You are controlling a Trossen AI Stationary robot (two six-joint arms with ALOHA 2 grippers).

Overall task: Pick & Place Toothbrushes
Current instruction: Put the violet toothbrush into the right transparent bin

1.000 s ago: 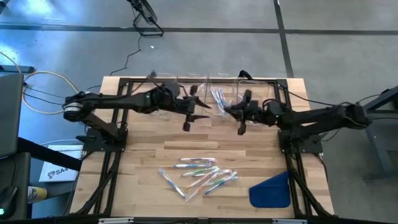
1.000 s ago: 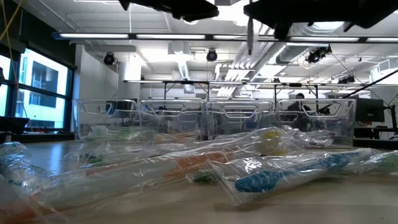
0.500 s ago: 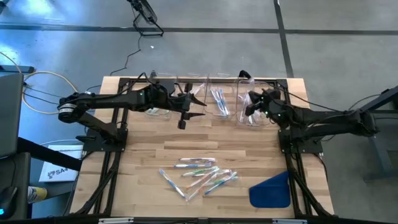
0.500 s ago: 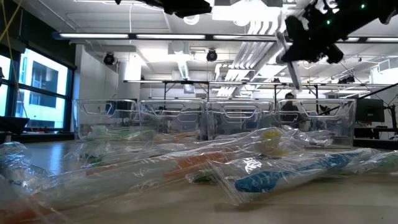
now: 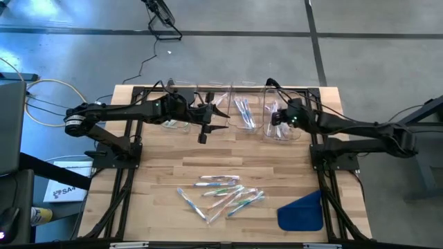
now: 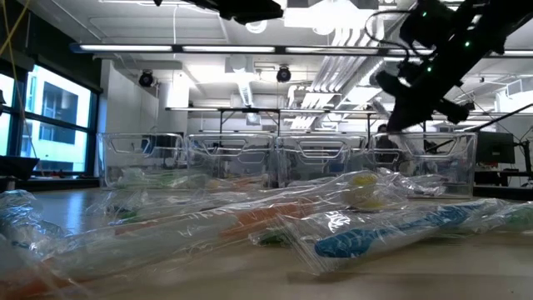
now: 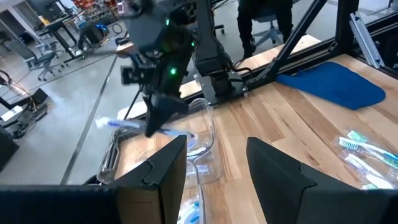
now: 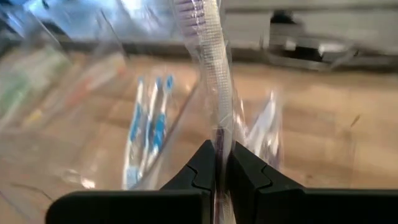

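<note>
Several wrapped toothbrushes (image 5: 221, 194) lie loose on the near middle of the wooden table; they fill the foreground of the low view (image 6: 366, 233). My right gripper (image 5: 277, 119) is over the rightmost clear bin (image 5: 284, 114) at the far edge, shut on one wrapped toothbrush (image 8: 214, 81) with a whitish handle and a purple head. The left wrist view shows that gripper from afar (image 7: 155, 115), with the toothbrush (image 7: 118, 124) sticking out sideways. My left gripper (image 5: 203, 131) hangs open and empty in front of the middle bins; its fingers (image 7: 168, 168) stand apart. My right gripper pinches the wrapped toothbrush's handle (image 8: 219, 134) between its two fingers, through the clear wrapper. The toothbrush lies crosswise to the fingers, sticking out on both sides of the fingertips, purple head (image 8: 186, 7) on one side. It is lifted clear, above the rightmost bin.
Further clear bins stand in a row along the far edge (image 5: 208, 104); one holds blue toothbrushes (image 5: 243, 111). A blue flat cloth piece (image 5: 302, 211) lies at the near right corner. Bare wood lies between the bins and the pile.
My right gripper has carried the wrapped toothbrush toward the table's far right, from in front of the bins to above the rightmost bin, tipping downward and going lower. My left gripper has shifted slightly toward the left and far edge, staying open.
</note>
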